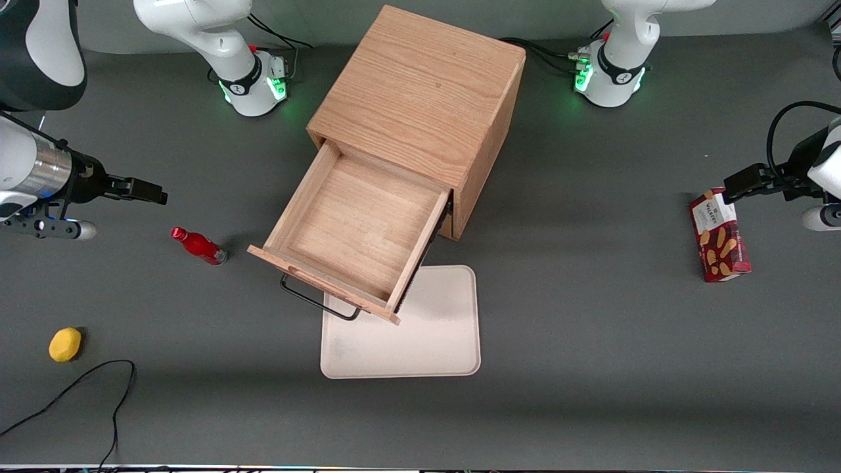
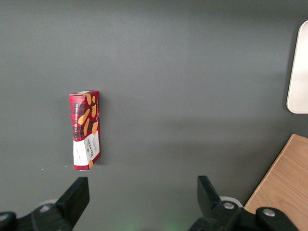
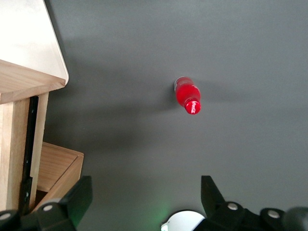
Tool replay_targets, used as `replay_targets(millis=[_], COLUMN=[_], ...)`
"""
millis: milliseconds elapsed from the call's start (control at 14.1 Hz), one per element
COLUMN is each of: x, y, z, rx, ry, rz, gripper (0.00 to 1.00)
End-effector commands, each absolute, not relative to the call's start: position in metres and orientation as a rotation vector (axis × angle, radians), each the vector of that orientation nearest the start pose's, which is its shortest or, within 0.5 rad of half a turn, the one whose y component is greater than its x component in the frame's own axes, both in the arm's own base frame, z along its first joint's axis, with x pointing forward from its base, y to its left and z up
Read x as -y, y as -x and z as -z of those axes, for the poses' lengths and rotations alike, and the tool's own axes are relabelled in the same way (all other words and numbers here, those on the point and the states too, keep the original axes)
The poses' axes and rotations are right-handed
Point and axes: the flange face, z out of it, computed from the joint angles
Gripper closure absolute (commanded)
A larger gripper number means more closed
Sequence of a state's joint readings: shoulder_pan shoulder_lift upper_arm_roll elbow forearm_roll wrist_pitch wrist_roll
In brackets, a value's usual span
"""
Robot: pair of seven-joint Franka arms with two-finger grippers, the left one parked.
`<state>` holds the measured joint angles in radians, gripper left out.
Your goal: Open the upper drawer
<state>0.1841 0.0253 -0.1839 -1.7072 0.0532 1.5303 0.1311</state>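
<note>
The upper drawer (image 1: 355,230) stands pulled far out of the wooden cabinet (image 1: 420,92). Its shallow wooden tray is bare inside. Its thin black wire handle (image 1: 318,303) hangs off the drawer front, toward the front camera. The lower drawer is hidden beneath it. My right gripper (image 1: 158,195) hovers over the table toward the working arm's end, well apart from the drawer and touching nothing. In the right wrist view the gripper (image 3: 145,195) is open and empty, with the drawer's side (image 3: 12,144) and black rail beside it.
A red bottle (image 1: 198,246) stands on the table between the gripper and the drawer; it also shows in the right wrist view (image 3: 188,96). A cream tray (image 1: 433,328) lies partly under the drawer front. A yellow fruit (image 1: 65,344), a black cable (image 1: 98,387) and a biscuit box (image 1: 719,236) lie farther off.
</note>
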Motion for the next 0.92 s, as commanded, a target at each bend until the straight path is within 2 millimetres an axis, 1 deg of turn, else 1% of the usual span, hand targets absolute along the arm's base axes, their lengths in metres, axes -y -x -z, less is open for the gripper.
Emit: replay_targets(millis=[0,71,142,212,354,425,567,708,850], x=[-0.001,0.014,0.020,0.019,0.022,0.029,0.033,0.045,0.044], y=[-0.527,-0.519,-0.514,-0.514,-0.517,-0.519,-0.528,-0.530,-0.530], z=[-0.558,-0.559,-0.563,-0.564,-0.562,-0.564,-0.561,-0.561,-0.563], rx=[-0.051,-0.078,-0.095,-0.094,-0.100,-0.117,0.008,-0.008,0.001], ry=[3.104,3.099,3.098,3.100,3.097,3.095,3.092,3.091,3.091], rz=[-0.267,-0.241,-0.206,-0.198,-0.197,-0.189,-0.200,-0.197,-0.192], gripper=[0.00,0.00,0.00,0.00,0.00,0.00,0.00,0.00,0.00])
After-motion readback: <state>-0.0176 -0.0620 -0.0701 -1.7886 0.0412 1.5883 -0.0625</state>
